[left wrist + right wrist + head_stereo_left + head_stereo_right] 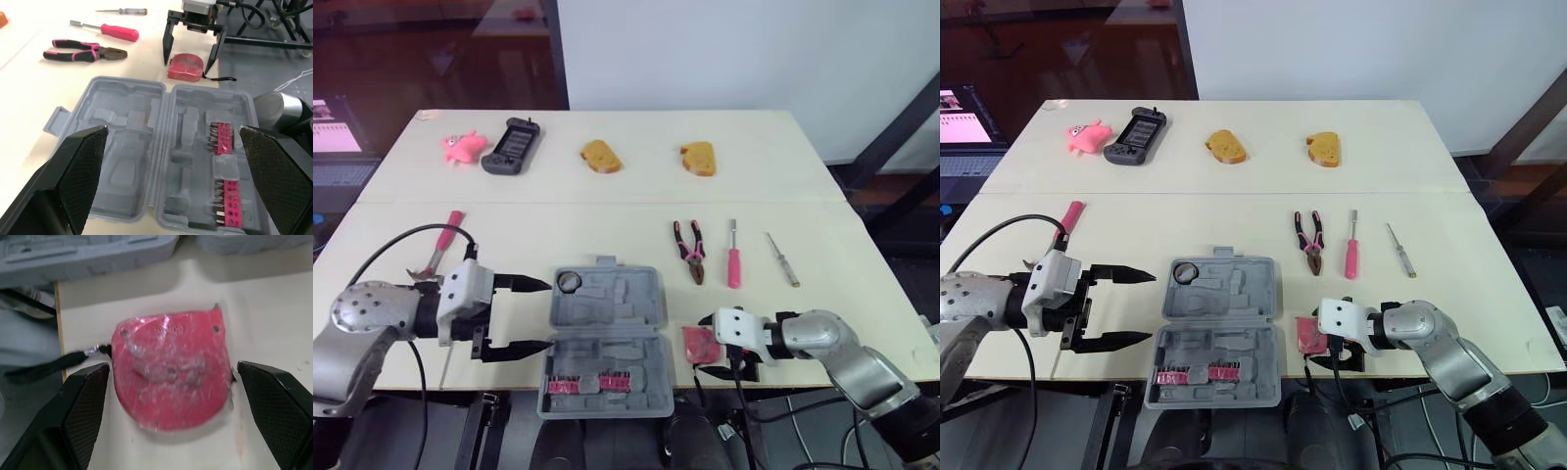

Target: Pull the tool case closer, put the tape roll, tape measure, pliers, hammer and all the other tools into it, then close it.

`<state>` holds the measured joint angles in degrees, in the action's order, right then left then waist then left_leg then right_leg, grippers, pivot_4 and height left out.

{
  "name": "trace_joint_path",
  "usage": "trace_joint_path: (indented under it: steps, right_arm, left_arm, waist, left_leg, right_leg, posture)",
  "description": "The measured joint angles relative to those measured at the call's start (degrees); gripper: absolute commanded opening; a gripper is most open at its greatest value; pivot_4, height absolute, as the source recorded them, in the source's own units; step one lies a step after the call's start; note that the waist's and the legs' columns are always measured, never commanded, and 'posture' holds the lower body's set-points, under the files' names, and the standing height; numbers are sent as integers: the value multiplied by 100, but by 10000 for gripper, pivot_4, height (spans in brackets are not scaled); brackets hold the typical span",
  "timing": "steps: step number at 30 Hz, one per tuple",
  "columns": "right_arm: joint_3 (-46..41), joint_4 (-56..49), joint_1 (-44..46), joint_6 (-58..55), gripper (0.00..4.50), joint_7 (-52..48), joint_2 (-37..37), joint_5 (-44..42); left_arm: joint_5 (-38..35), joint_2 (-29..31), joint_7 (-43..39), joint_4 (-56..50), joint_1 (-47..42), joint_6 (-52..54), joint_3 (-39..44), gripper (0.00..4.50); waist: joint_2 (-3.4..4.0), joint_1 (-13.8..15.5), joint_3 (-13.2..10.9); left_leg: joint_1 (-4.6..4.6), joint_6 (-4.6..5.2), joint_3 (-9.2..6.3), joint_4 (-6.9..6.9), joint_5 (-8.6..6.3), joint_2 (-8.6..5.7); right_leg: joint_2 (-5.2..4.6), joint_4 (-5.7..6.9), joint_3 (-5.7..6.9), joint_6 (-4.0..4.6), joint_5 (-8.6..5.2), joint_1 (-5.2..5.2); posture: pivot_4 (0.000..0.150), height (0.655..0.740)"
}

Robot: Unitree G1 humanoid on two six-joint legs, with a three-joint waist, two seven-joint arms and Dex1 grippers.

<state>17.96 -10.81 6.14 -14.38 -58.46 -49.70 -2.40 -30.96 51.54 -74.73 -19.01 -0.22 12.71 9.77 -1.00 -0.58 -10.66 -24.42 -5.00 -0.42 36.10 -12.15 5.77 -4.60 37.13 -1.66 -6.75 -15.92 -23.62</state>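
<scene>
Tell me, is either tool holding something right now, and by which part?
Nothing is held. The right tool stands open around the red tape measure, not clamped; the left tool is open beside the tool case.

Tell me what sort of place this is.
Probably a robot test lab, not a workshop: pliers and screwdrivers in a neat row on a plain table, toy bread behind, a screen at the side.

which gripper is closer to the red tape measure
Right. The right gripper has its open fingers on either side of the tape measure. The left gripper hangs open on the far side of the open tool case, well away from it.
</scene>
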Motion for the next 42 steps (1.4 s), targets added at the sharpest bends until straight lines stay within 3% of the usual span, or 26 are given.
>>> trace_joint_path:
  steps: [2, 3, 12, 15, 18, 25, 28, 32, 36, 42]
  right_arm:
    - [0, 23, 5, -42, 31560, -47, 66, 2]
    - [-6, 25, 13, -47, 30123, -60, 70, 2]
    - [-193, -266, 255, -710, 30123, -441, -129, -297]
    - [-251, -653, 979, -1467, 30123, -815, -302, -616]
    - [-65, -1154, 2312, -2140, 30123, -1044, -160, -716]
    - [910, -1341, 3572, -3290, 30123, -1340, 94, -718]
    - [1391, -1057, 4182, -3415, 30123, -1406, 312, -508]
    - [1972, 100, 4740, -3964, 30123, -1002, 1080, -90]
    - [2406, 834, 4939, -4040, 30123, -761, 1313, 336]
    - [2543, 1065, 4939, -4229, 30123, -677, 1631, 407]
  left_arm:
    - [128, -74, -13, 130, 54, -210, -26, 45000]
    - [201, -126, -11, 228, 60, -310, -71, 45000]
    - [274, -330, 54, 355, 206, -307, -223, 45000]
    - [288, -404, 106, 354, 284, -382, -211, 45000]
    - [296, -680, 309, 356, 414, -532, -193, 45000]
    - [624, -820, 761, 368, 757, -870, -154, 45000]
    - [758, -984, 1031, 321, 877, -984, -173, 45000]
    - [1011, -1186, 1282, 289, 944, -1326, -237, 45000]
    - [1212, -1192, 1442, 204, 1128, -1450, -241, 45000]
    - [994, -1141, 1357, 35, 1354, -1435, -193, 45000]
  waist:
    - [0, 0, 0]
    - [0, -1, 0]
    - [5, -14, -2]
    - [10, -37, -3]
    - [19, -38, -6]
    - [16, 108, -5]
    - [14, 99, -3]
    - [14, 79, -2]
    - [15, 114, -2]
    - [16, 77, -3]
  left_leg:
    - [1, 0, 0, 0, 0, 0]
    - [3, 0, 0, 0, 0, 0]
    - [4, 0, 0, 1, 0, 0]
    - [10, 0, 0, 0, 0, 1]
    - [10, 0, -1, -9, 0, 2]
    - [-5, -1, 3, 1, -1, 1]
    - [1, -2, 2, 0, 0, 2]
    - [-3, -3, 3, -1, 1, 1]
    - [-8, -4, 3, -8, 1, 1]
    - [-8, -3, 3, -10, 1, 2]
  right_leg:
    - [0, 0, 0, 0, 0, 0]
    - [0, 0, 0, 0, 0, 3]
    - [0, 1, 0, 0, 0, 4]
    - [1, 9, 0, 1, 1, 1]
    - [1, 13, 1, 0, 1, -3]
    - [-4, 8, 8, 3, 1, -8]
    - [-3, 12, 8, 5, 2, -7]
    - [-3, 17, 8, 2, 4, -12]
    - [-3, 21, 8, -15, 13, -22]
    - [-3, 29, 8, -11, 11, -30]
  posture:
    - [1500, 7207]
    - [1500, 7207]
    - [1500, 7207]
    - [1500, 7207]
    - [1500, 7207]
    - [1500, 7207]
    - [1500, 7207]
    - [1500, 7207]
    - [1500, 7207]
    - [1500, 7207]
